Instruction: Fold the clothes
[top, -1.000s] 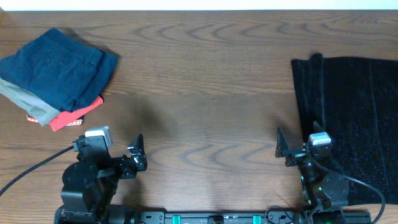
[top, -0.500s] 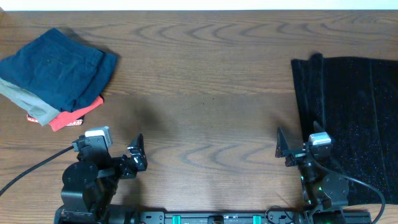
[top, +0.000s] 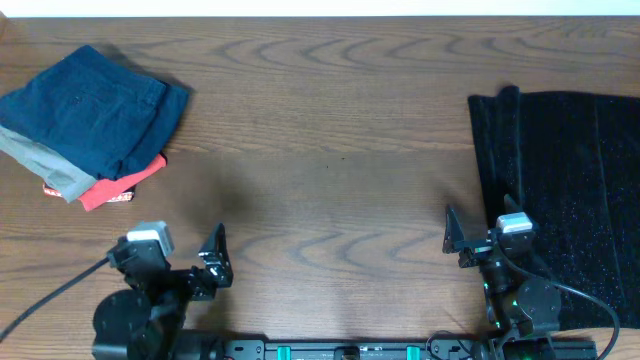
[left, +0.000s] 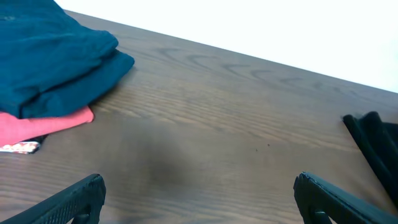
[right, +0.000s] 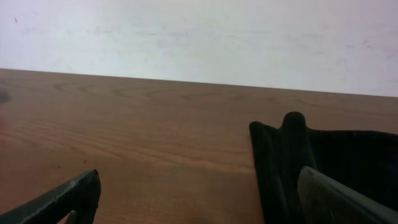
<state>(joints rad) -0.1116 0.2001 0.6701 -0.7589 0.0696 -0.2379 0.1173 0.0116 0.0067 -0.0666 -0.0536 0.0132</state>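
The dark navy-blue trousers (top: 90, 110) lie folded at the table's far left, on top of a small stack; they also show in the left wrist view (left: 50, 59). My left gripper (top: 208, 262) is open and empty near the front edge, well apart from the trousers; in its own view the fingers (left: 199, 190) are spread wide over bare wood. My right gripper (top: 478, 235) is open and empty at the front right, its fingers (right: 199, 186) spread, one over wood and one over the black cloth's edge.
A grey-khaki garment (top: 40, 165) and a red one (top: 120, 185) lie folded under the trousers. A black sparkly cloth (top: 565, 180) covers the right side of the wooden table (top: 330, 180). A white label pokes out beside the red garment (left: 18, 147).
My left arm has drawn back toward the front edge, its gripper still open. The right arm, the trousers and the black cloth have not moved.
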